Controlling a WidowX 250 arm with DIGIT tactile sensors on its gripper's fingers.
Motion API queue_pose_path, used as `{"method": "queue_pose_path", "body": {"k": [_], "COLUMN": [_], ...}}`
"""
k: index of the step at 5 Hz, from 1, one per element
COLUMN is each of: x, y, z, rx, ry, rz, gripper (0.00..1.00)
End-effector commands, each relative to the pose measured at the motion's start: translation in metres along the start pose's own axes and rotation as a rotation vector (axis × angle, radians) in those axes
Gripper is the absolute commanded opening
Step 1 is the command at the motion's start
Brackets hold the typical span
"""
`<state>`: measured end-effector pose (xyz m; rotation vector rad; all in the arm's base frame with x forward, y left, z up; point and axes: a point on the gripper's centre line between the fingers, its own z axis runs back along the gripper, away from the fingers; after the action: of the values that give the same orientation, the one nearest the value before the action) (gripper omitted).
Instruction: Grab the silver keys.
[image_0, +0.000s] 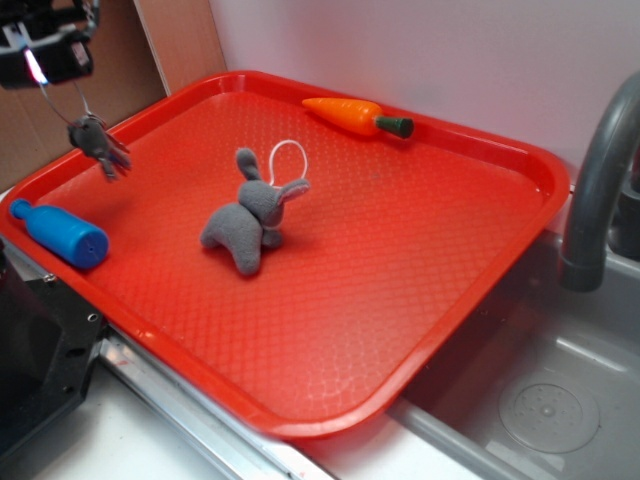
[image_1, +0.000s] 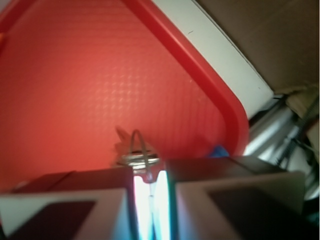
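Nearest to the exterior camera, the front rim of the red tray (image_0: 330, 425) is free, and a blue bottle (image_0: 60, 234) lies on its side at the left rim. In the middle stands a grey plush rabbit (image_0: 250, 215) with a white loop, and far behind, beside the back rim, lies a toy carrot (image_0: 358, 115).

At the far left corner the gripper (image_0: 42, 68) is pressed together and pinches the thin wire ring. The silver keys (image_0: 98, 143) hang from it above the tray floor, apart from it, with a shadow under them. In the wrist view the ring (image_1: 140, 150) goes up into the narrow slit between the two jaws.

I judge that the grab is nearly done. To do it well, the pinch should remain firm and any lift should be straight up and slow, because the bunch can swing.

The brown wall (image_0: 180, 40) is near behind the gripper, so open room is upward and toward the tray's middle.
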<state>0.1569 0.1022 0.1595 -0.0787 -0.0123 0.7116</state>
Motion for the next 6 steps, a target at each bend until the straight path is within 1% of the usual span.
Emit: {"method": "queue_pose_path", "body": {"k": [1,3,4,5,6], "x": [-0.002,0.001,0.006,0.022,0.025], "y": [-0.001,-0.006,-0.02,-0.049,-0.081], "z": [0.027,0.031,0.034,0.043,0.045], "rx": [-0.011,-0.007,0.007,0.07,0.087], "ry": [-0.04,-0.021,0.008,0.047,0.061], "rz": [-0.033,-0.055,-0.088,-0.137,-0.199], "gripper": [0.0,0.0,0.0,0.0,0.0]}}
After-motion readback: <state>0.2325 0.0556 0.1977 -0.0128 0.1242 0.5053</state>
